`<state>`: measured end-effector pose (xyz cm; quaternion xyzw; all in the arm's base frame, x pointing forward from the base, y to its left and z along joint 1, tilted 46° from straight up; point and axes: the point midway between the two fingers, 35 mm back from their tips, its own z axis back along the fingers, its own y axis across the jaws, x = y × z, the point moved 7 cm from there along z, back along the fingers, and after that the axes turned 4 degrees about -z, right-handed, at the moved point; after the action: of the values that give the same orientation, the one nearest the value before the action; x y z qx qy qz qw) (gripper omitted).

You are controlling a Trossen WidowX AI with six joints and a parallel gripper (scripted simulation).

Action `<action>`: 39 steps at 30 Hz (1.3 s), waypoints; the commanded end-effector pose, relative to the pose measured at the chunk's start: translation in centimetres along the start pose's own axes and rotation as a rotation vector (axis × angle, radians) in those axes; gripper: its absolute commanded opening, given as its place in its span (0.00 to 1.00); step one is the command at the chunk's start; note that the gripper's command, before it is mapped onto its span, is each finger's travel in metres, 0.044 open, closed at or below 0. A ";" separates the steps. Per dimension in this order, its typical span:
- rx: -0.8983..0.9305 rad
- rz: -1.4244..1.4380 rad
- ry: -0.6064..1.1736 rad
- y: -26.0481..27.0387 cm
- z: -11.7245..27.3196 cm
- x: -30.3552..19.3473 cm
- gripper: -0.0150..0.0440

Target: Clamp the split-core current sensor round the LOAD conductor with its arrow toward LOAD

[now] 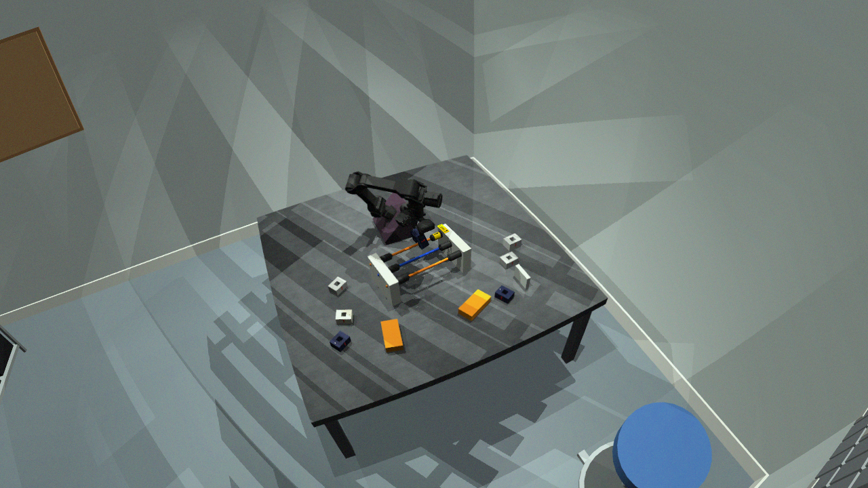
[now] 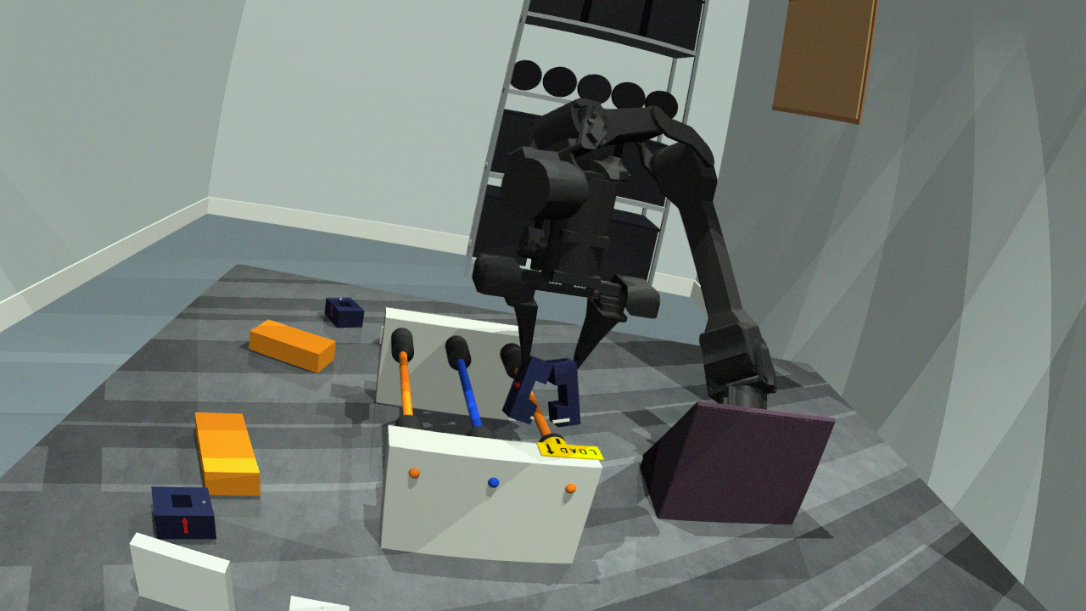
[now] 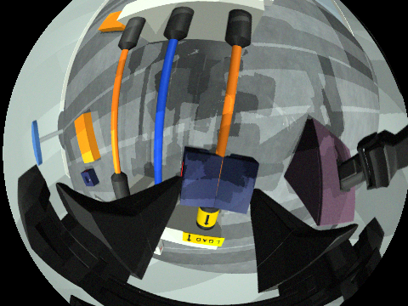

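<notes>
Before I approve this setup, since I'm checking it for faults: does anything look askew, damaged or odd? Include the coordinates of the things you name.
Nothing stands out as damaged or spilled. The sensor (image 1: 420, 238) (image 2: 565, 372) (image 3: 199, 178) gapes underneath, but that suits an unlatched clamp at the LOAD conductor (image 1: 397, 252) (image 2: 540, 415) (image 3: 231, 89). The white panel (image 1: 522, 276) (image 2: 181, 574) stands upright on edge.

Orange blocks (image 1: 392, 335) (image 2: 291, 345) (image 3: 87, 138), corkboard (image 1: 36, 91) (image 2: 825, 58) on wall, round blue stool seat (image 1: 662, 446) (image 3: 36, 143)
</notes>
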<state>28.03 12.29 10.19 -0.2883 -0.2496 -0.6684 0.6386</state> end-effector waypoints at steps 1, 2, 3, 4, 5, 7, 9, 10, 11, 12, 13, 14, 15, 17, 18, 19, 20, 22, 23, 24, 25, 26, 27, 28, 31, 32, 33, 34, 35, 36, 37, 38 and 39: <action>0.002 0.007 -0.004 0.0 -0.7 0.0 0.25; 0.002 0.007 -0.004 0.0 -0.9 0.0 0.25; 0.002 0.007 -0.004 0.0 -1.0 0.0 0.25; 0.002 0.007 -0.004 0.0 -1.2 0.0 0.25; 0.002 0.007 -0.004 0.0 -1.4 0.0 0.25; 0.002 0.006 -0.004 0.0 -1.7 0.0 0.25; 0.002 0.006 -0.004 0.0 -2.0 0.0 0.25; 0.002 0.006 -0.004 0.0 -2.2 0.0 0.25; 0.002 0.006 -0.005 0.0 -2.3 0.0 0.25; 0.002 0.006 -0.005 0.0 -2.5 0.0 0.25; 0.002 0.006 -0.005 -0.1 -2.7 0.0 0.25; 0.002 0.006 -0.005 -0.1 -2.8 0.0 0.25; 0.002 0.006 -0.005 -0.1 -3.0 0.0 0.25; 0.002 0.006 -0.005 -0.1 -3.3 0.1 0.25; 0.002 0.006 -0.005 -0.1 -3.5 0.1 0.25; 0.002 0.006 -0.006 -0.1 -3.6 0.1 0.25; 0.002 0.006 -0.006 -0.1 -3.7 0.1 0.25; -0.003 0.003 -0.005 -0.1 -3.4 -0.1 0.25; -0.003 0.003 -0.005 -0.1 -3.4 -0.1 0.25; -0.003 0.003 -0.005 -0.1 -3.4 -0.1 0.25; -0.003 0.003 -0.005 -0.1 -3.4 -0.1 0.25; -0.003 0.003 -0.005 -0.1 -3.4 -0.1 0.25; -0.003 0.003 -0.005 -0.1 -3.4 -0.1 0.25; -0.003 0.003 -0.005 -0.1 -3.4 -0.1 0.25; -0.003 0.003 -0.005 -0.1 -3.4 -0.1 0.25; -0.003 0.003 -0.005 -0.1 -3.4 -0.1 0.25; -0.003 0.003 -0.005 -0.1 -3.4 -0.1 0.25; -0.003 0.003 -0.005 -0.1 -3.4 -0.1 0.25; -0.003 0.003 -0.005 -0.1 -3.4 -0.1 0.25; -0.003 0.003 -0.005 -0.1 -3.4 -0.1 0.25; -0.003 0.003 -0.005 -0.1 -3.4 -0.1 0.25; -0.003 0.003 -0.005 -0.1 -3.4 -0.1 0.25; -0.003 0.003 -0.005 -0.1 -3.4 -0.1 0.25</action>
<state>27.74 9.98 7.74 -0.2911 -0.2496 -0.6668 0.6390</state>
